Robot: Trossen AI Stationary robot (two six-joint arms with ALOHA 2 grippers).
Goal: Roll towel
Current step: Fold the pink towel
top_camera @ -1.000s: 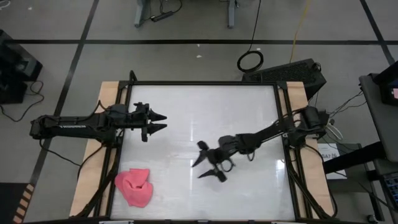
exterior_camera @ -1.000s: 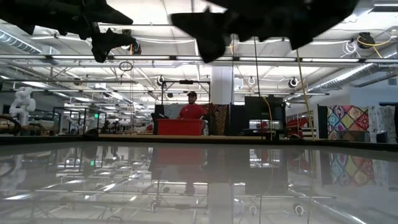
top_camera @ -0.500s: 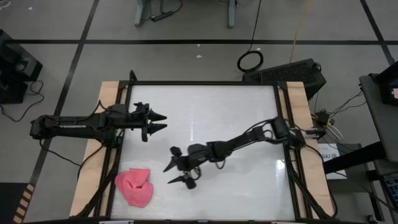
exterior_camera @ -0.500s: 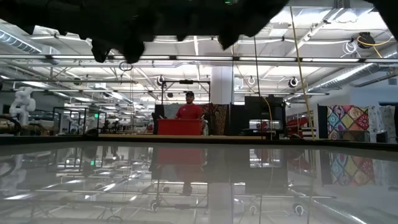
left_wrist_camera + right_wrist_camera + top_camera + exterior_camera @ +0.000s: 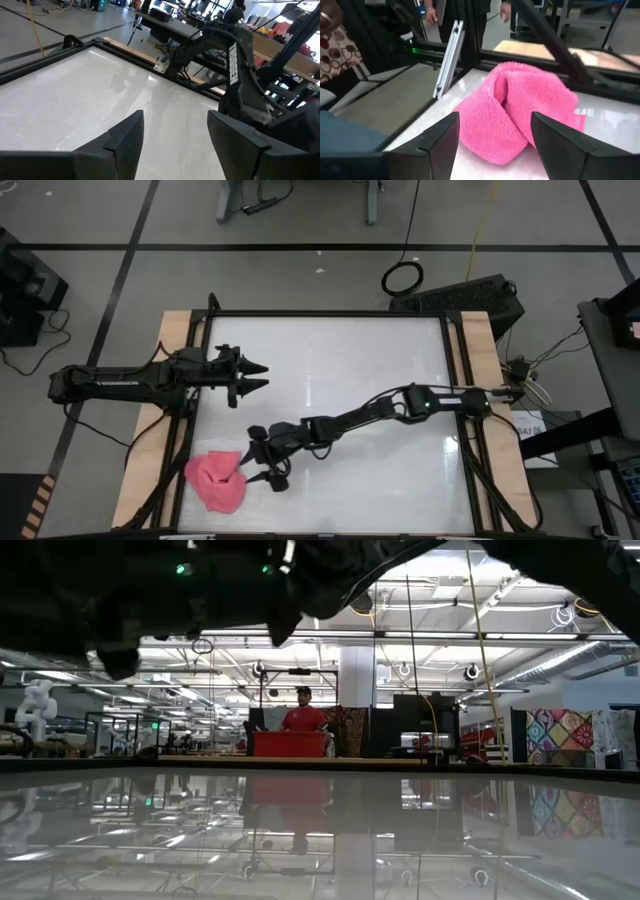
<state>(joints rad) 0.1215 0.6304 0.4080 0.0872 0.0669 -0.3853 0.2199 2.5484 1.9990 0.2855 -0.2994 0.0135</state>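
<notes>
Towel-rolling is set on the white table (image 5: pixel 330 380), and on it we see the right arm stretched from the right edge across to the front left corner, while the left arm waits over the left side. We find the right gripper (image 5: pixel 262 459) with its fingers spread wide, just beside the towel (image 5: pixel 216 479) and apart from it. We see the left gripper (image 5: pixel 256 376) parted too, holding nothing. That pink towel lies crumpled in the front left corner.
</notes>
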